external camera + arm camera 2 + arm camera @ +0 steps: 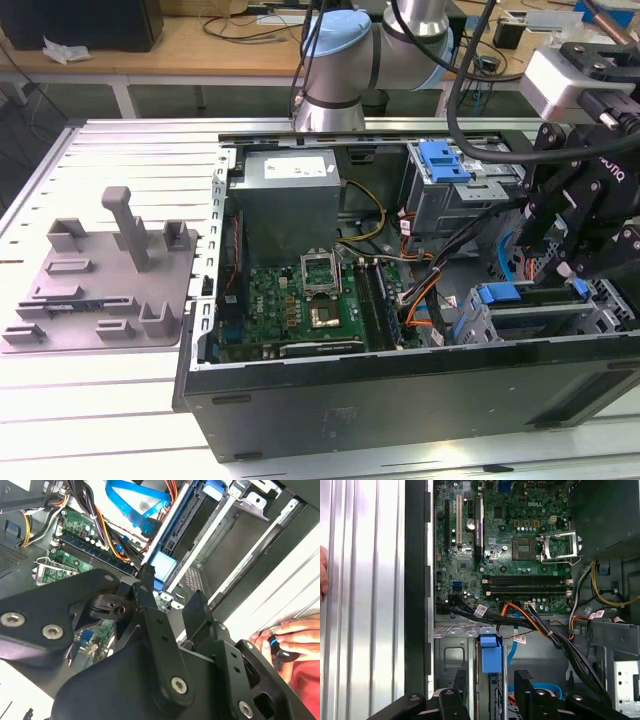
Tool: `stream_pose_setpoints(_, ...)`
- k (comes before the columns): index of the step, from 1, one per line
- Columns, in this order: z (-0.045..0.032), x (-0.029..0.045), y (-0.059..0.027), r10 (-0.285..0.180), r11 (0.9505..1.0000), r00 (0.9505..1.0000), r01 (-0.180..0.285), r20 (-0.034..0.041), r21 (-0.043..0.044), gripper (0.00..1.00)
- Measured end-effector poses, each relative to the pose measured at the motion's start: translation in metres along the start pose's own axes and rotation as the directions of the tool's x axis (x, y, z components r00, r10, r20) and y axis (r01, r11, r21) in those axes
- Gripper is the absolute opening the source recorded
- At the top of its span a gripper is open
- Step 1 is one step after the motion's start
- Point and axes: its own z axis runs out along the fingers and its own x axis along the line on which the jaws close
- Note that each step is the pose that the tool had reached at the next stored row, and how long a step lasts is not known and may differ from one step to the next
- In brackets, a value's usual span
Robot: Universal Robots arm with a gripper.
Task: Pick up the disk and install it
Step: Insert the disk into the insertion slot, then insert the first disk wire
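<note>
Blue-framed metal, the disk (490,654) was seen seated on edge in the drive cage (451,656), straddled by the spread gripper (492,676). It was judged rigid, weighty and shock-sensitive, best gripped across its flat faces.

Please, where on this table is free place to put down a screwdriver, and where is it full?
Free: the bare table slats in front of the grey fixture plate, and the strip behind it, at the exterior view's left of the computer case. Crowded: inside the case, cables and the gripper crowd the drive cage.
</note>
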Motion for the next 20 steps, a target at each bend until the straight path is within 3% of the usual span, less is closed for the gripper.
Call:
stream_pose_setpoints(18, 0.0010, -0.0004, 0.0000, 0.000, 1.0000, 1.0000, 0.000, 0.0006, 0.0000, 0.50)
stream_pose_setpoints(19, 0.0010, -0.0032, -0.0001, 0.000, 1.0000, 1.0000, 0.000, -0.0004, 0.0001, 0.50)
stream_pose_setpoints(20, 0.0012, -0.0107, -0.0001, 0.000, 1.0000, 1.0000, 0.000, -0.0065, 0.0000, 0.50)
